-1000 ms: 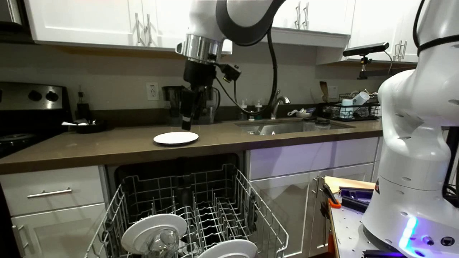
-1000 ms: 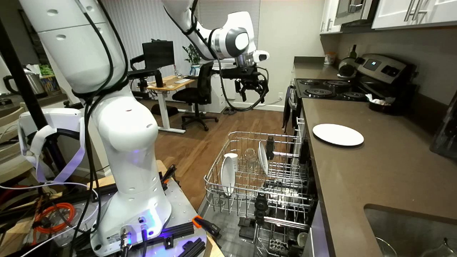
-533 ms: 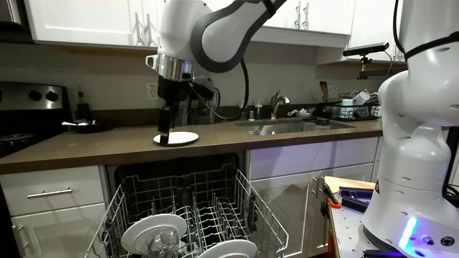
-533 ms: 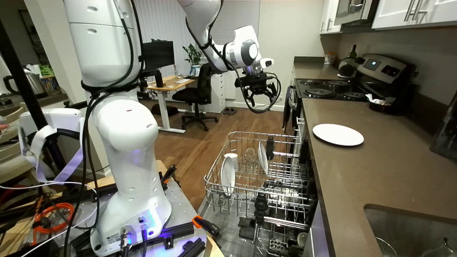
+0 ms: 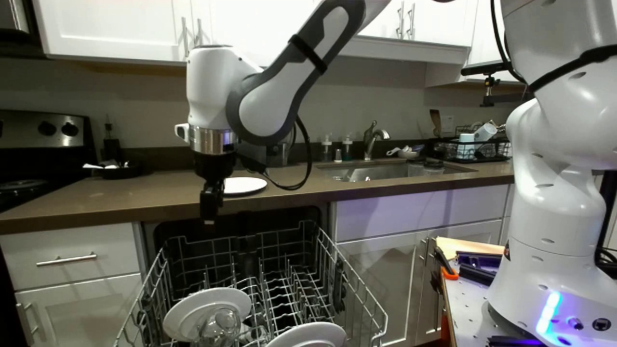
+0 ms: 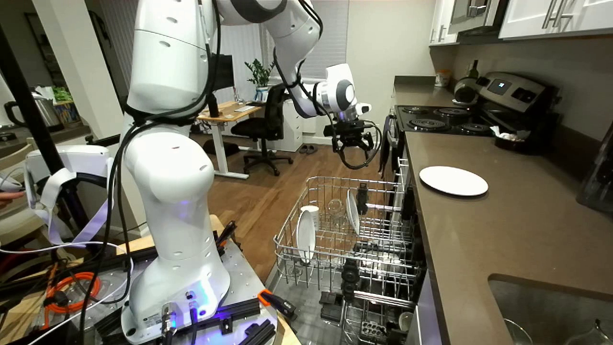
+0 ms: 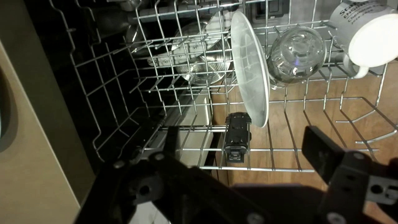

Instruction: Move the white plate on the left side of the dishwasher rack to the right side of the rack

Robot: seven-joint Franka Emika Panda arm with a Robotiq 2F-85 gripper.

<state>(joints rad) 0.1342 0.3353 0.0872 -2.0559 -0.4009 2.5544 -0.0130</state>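
Seeing the white plate [image 5: 188,313] leaning in the left side of the dishwasher rack [image 5: 289,289], with empty jaws spread apart higher up. Looks like the approach, no grab yet. Next, gotta line up, drop, pinch, carry right.

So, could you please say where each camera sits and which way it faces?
In an exterior view: before the rack, facing the counter; arm and base show.
In an exterior view: at the sink end, looking along the counter toward the stove; arm and base show.
Wrist view: on the arm, looking down at the rack; the open gripper shows.
Both exterior views share the plate on the counter.
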